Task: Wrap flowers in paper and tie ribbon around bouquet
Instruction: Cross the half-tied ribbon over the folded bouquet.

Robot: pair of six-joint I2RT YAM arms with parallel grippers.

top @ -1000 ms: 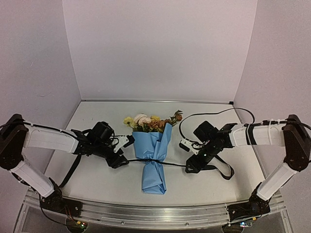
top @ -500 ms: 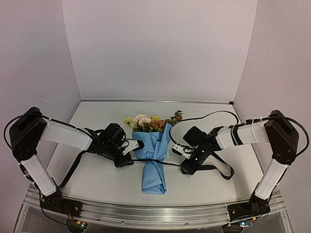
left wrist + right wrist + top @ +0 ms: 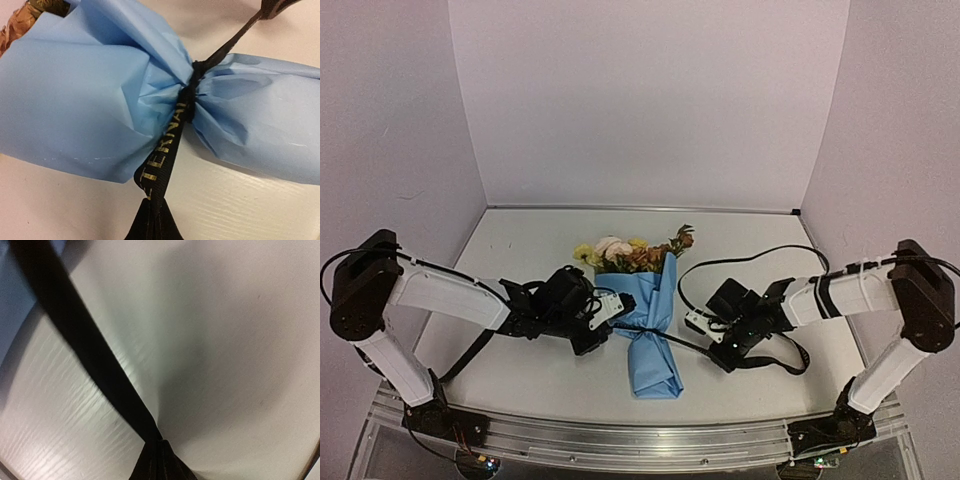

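Observation:
The bouquet lies in the middle of the table, its flowers (image 3: 628, 252) pointing away from me and the light blue paper (image 3: 653, 330) wrapped round the stems. The black ribbon (image 3: 682, 345) runs across the paper's pinched waist, where it is knotted (image 3: 192, 80). At the paper's left side, my left gripper (image 3: 594, 343) is shut on the lettered ribbon (image 3: 167, 150) close to the paper (image 3: 85, 100). To the right of the bouquet, my right gripper (image 3: 722, 358) is shut on the ribbon (image 3: 90, 360), which runs taut to the paper (image 3: 7, 290).
A loose ribbon tail (image 3: 470, 352) trails left under the left arm, and another loops (image 3: 790, 352) on the table by the right arm. A black cable (image 3: 740, 258) arcs above the right wrist. White walls close the table on three sides.
The left gripper moved in toward the bouquet and the right one a little toward me, both still shut on the ribbon. The bouquet's lower end has swung a little to the right.

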